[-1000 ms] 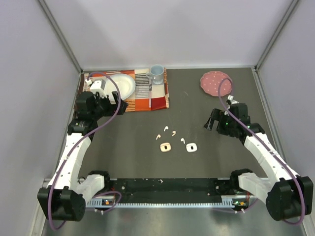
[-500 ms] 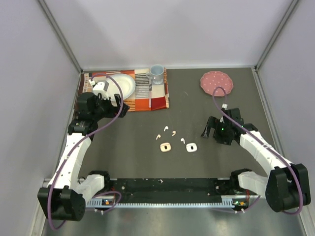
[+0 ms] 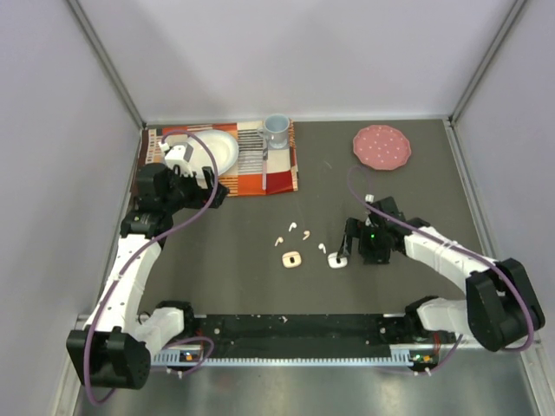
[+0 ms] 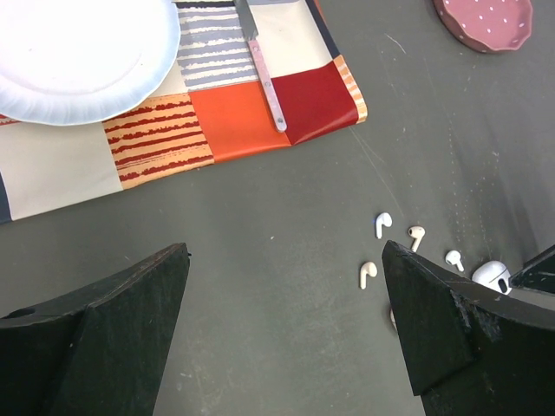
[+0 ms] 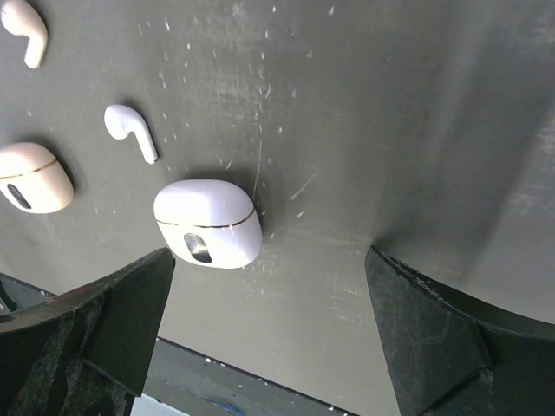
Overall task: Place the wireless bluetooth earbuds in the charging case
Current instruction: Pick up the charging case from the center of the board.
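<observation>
Two tools spread apart, empty. Left tool (image 4: 282, 286) above worktop (image 4: 260, 225); right tool (image 5: 269, 295) low, white case (image 5: 208, 223) between its fingers (image 5: 104, 321); four earbuds (image 4: 368, 274) loose nearby.

You can count four tiny white earbuds (image 3: 293, 227) and two small cases (image 3: 336, 259) on the worktop (image 3: 217, 234). You also have two plates (image 3: 381, 146), one white and one pink, one cup (image 3: 277, 130), one knife (image 3: 264, 169) and one striped mat (image 3: 279, 180). There are two robot arms (image 3: 130, 277).

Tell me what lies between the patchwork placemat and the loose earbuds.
Nothing. In the left wrist view only bare dark table separates the placemat from the nearest earbud. The top view shows the same empty stretch.
</observation>
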Controlling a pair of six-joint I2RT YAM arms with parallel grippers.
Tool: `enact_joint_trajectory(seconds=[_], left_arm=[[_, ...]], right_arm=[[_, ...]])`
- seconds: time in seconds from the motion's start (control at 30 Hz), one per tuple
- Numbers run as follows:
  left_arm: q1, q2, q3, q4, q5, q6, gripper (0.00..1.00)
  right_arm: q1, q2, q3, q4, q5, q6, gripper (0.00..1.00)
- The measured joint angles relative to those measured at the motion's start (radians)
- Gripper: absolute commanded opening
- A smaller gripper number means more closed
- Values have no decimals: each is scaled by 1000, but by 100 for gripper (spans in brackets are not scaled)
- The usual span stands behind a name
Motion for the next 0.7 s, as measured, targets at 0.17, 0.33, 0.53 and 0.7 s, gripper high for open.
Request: enact_joint_trajectory(seconds=[0.17, 0.33, 0.53, 0.7], left_arm=[[0, 0, 0, 0, 0, 0, 99], [0, 0, 0, 0, 0, 0, 99], [0, -2, -1, 0, -12, 0, 99], [0, -2, -4, 0, -19, 0, 99]], right_arm=[[54, 43, 8, 29, 5, 26, 90], [101, 54, 9, 61, 10, 44, 84], [124, 70, 13, 85, 12, 71, 80], [160, 71, 13, 103, 13, 91, 74]])
